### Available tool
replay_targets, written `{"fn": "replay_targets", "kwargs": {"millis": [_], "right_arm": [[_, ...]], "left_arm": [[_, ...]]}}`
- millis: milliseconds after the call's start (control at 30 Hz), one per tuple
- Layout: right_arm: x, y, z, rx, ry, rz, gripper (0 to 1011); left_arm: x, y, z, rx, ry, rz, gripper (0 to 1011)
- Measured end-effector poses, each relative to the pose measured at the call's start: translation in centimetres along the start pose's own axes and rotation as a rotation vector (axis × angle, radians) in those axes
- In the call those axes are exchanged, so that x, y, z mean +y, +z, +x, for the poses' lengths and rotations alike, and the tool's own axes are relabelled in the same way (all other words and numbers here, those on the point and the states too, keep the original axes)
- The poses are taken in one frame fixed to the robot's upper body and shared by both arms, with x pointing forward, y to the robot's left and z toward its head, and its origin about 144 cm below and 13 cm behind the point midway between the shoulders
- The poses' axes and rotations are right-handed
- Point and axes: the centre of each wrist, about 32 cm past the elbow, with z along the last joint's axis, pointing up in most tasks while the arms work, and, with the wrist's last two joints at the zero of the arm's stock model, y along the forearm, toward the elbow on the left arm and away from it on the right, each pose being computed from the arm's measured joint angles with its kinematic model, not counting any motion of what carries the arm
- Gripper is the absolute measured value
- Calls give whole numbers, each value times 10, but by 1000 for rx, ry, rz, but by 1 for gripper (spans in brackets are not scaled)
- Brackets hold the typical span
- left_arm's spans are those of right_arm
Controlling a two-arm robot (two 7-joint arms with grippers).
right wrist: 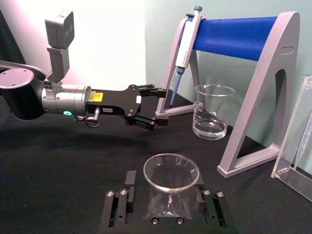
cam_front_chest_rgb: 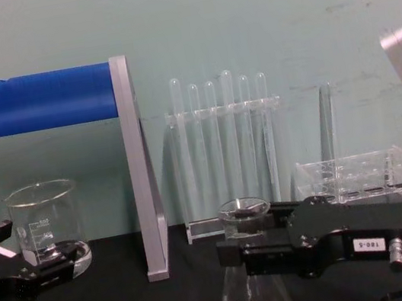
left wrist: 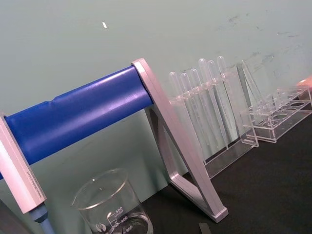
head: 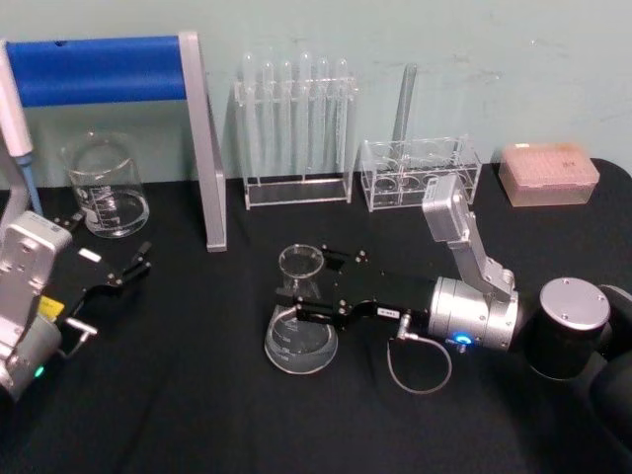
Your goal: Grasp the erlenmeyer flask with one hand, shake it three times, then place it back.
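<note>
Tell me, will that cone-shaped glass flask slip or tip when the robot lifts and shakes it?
Probably fragile and slick: the erlenmeyer flask is smooth clear glass. The right gripper is at its narrow neck, which widens downward, so it might slide. The wide base should stand steady. The left gripper idles by the beaker.

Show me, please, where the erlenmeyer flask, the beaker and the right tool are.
erlenmeyer flask [head: 299, 348]: head view, on its wide glass base.
beaker [head: 106, 193]: head view, on its graduated side wall.
right tool [head: 294, 296]: head view, midway between its fingertips, at the flask's neck.
</note>
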Motion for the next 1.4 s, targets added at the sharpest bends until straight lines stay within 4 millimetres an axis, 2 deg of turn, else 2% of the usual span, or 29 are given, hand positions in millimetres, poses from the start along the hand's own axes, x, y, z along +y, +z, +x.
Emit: {"fn": "replay_targets", "kwargs": {"millis": [33,133,167,300,800,1000,1400], "right_arm": [[0,0,0,0,0,0,687],[0,0,0,1,0,1,627],[0,0,0,0,0,1,569],[0,0,0,1,0,1,462],[-2,3,0,1,-14,9,456],[-5,19,-3,-7,-46,14,456],[-17,62,-18,-48,-163,46,457]], "left_arm": [[0,0,0,0,0,0,1001],[0,0,0,0,0,0,1000],[0,0,0,0,0,0,1001],[0,0,0,0,0,0,1001],[0,0,0,0,0,0,1001],[0,0,0,0,0,0,1001],[0,0,0,0,0,0,1001]]}}
